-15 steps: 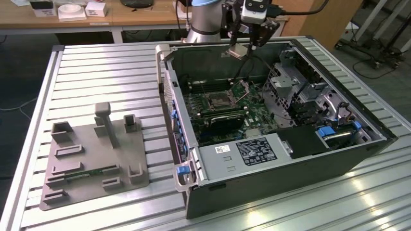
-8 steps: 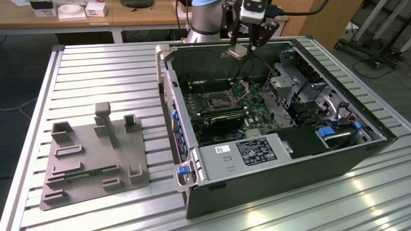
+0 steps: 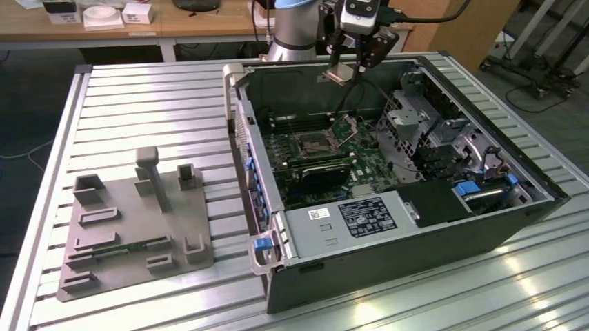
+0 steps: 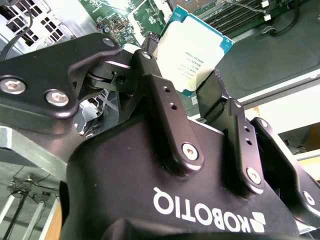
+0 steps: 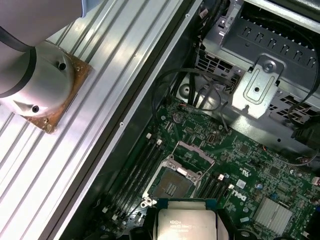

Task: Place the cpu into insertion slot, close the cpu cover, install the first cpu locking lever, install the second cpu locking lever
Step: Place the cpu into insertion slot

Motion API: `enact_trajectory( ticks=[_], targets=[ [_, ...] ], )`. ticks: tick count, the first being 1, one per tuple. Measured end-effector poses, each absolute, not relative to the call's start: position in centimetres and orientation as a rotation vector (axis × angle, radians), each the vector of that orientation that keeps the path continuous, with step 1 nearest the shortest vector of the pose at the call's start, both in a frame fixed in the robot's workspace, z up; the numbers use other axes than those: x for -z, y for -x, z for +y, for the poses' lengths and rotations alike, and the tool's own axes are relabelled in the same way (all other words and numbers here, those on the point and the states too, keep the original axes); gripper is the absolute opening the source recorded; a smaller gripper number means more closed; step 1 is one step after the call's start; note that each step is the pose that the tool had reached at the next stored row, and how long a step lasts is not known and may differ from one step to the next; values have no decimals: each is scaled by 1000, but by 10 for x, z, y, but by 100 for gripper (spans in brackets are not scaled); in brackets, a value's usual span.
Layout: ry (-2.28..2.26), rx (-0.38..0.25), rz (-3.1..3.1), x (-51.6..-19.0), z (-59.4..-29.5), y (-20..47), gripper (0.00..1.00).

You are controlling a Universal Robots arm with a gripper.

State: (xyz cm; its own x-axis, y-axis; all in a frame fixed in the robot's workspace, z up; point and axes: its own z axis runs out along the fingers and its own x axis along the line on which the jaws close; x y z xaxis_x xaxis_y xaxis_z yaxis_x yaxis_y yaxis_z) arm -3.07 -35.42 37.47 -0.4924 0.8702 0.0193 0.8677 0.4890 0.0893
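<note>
I have the slatted metal bench (image 3: pixel 138 103) carrying the open computer case (image 3: pixel 387 255), which fills the bench toward the exterior view's right. A grey moulded fixture (image 3: pixel 129 227) sits well apart from the case's side wall, with bare slats all round it. Over the end of the case farthest from the exterior camera, my hand (image 3: pixel 354 65) hangs above the rim and clear of the walls. Its fingers (image 4: pixel 167 100) are clamped on two opposite edges of the cpu (image 4: pixel 192 50), which is tilted in the air and touches nothing else. Down inside the case, on the green board, the insertion slot (image 5: pixel 172 186) has its dark centre exposed. The cpu cover (image 5: pixel 194 148) is swung up at the slot's edge. Black cables (image 5: pixel 200 90) loop just beyond the cover.
</note>
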Motion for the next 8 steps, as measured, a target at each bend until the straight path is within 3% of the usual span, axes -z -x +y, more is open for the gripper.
enact_trajectory(
  ticks=[8],
  targets=[
    [-1572,-135,2683,-375,-354,31,54]
  ],
)
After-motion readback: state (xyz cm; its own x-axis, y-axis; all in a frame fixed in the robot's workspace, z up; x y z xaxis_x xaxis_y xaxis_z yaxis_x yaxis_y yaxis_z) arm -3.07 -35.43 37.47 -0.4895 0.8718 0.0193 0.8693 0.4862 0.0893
